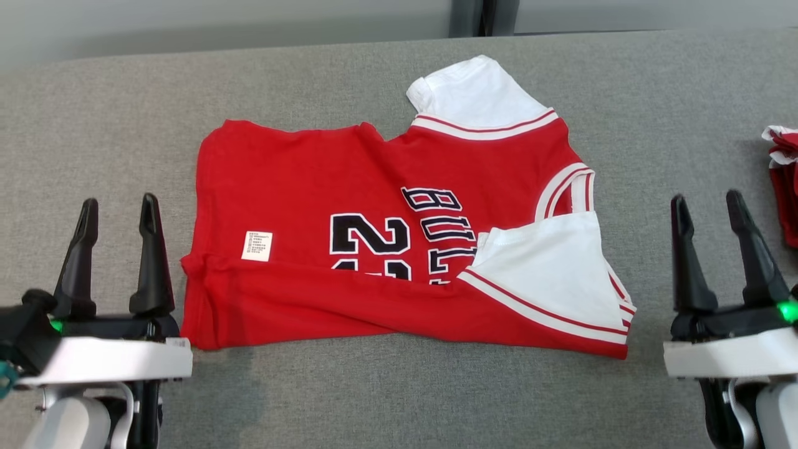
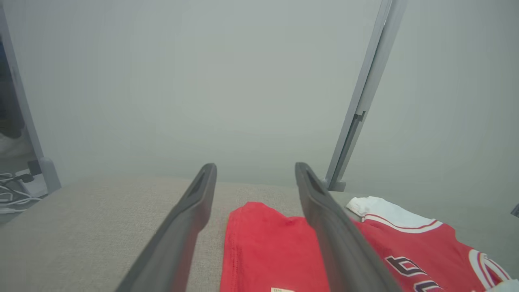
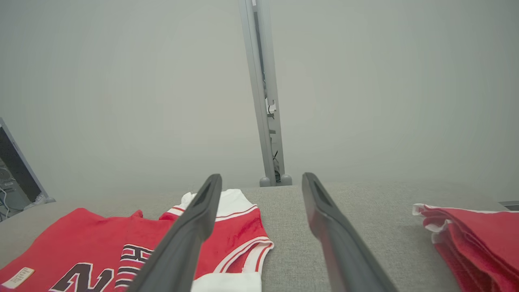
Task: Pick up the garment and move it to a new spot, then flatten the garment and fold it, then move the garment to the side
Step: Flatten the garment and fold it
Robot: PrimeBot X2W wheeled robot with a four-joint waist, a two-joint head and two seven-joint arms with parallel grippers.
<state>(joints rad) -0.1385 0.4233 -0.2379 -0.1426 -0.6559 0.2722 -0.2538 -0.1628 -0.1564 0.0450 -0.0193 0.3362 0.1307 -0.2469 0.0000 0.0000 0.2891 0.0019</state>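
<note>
Midway, it seems, through the job: at left, the left gripper (image 1: pixel 120 202) hovers over the grey worktop (image 1: pixel 374 399), jaws spread wide and empty, just beside the near-left corner of the jersey (image 1: pixel 349 187). The jersey lies at centre, its near edge turned up over the number and a white sleeve (image 1: pixel 548 274) laid across its near right. At right, the right gripper (image 1: pixel 707 198) hangs likewise open, holding nothing, clear of the cloth. Further right sits a pile (image 1: pixel 782 199) of red garments. The loose fold is the risk. A pinch catching only the top layer, or uneven lifts, could pull it open, and a slide rightward could run into the pile.
</note>
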